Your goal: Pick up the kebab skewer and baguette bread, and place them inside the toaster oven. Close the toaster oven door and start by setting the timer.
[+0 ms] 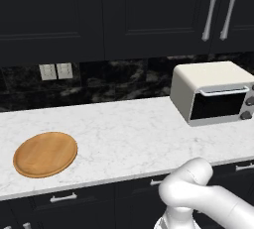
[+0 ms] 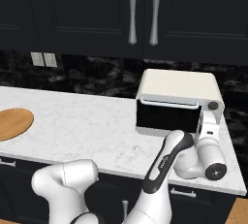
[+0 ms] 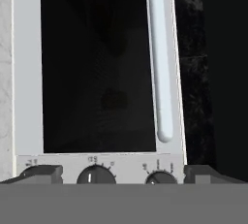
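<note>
Hiding oven interior: dark toaster oven door (image 3: 97, 72) (shut)

- One toaster oven (image 1: 198, 91) is sitting on the counter, directly ahead of the open jaws.
- One toaster oven door (image 3: 97, 63) is standing shut, facing the jaws.
- One silver bar handle (image 3: 160, 58) is running along the door, beyond the jaws.
- Three dark knobs (image 3: 95, 175) are lining up nearest the jaws.
- One wooden plate (image 1: 45, 154) is lying well away from the jaws.
- Two wall outlets (image 1: 55, 71) are showing on the backsplash.
</note>
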You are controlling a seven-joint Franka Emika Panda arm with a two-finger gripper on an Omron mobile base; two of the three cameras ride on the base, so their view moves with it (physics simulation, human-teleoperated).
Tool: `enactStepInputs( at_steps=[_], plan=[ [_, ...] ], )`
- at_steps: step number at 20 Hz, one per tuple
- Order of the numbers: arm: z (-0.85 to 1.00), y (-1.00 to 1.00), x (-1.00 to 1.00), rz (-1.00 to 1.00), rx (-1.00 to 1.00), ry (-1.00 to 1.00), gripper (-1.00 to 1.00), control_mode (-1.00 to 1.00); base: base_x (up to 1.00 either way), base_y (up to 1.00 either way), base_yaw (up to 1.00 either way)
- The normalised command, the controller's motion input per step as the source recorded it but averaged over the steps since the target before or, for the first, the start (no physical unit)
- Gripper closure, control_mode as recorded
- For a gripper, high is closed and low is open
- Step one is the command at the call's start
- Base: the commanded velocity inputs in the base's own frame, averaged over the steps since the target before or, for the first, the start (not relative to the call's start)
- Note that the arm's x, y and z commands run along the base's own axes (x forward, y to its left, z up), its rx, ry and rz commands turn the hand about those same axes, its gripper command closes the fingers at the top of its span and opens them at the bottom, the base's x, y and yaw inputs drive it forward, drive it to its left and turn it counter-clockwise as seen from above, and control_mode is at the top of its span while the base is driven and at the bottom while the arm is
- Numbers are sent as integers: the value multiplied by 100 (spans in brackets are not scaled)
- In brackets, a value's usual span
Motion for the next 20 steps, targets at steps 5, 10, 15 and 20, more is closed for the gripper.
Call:
enactStepInputs(
  at_steps=[5, 10, 15, 20],
  plan=[
    [-3, -3, 18, 0, -6, 0, -100, -100, 0, 0, 0],
    [-11, -4, 10, 0, -1, 0, -100, -100, 0, 0, 0],
    [-7, -4, 12, 0, 0, 0, -100, -100, 0, 0, 0],
    [-6, -7, 21, 0, 0, 0, -100, -100, 0, 0, 0]
  ],
)
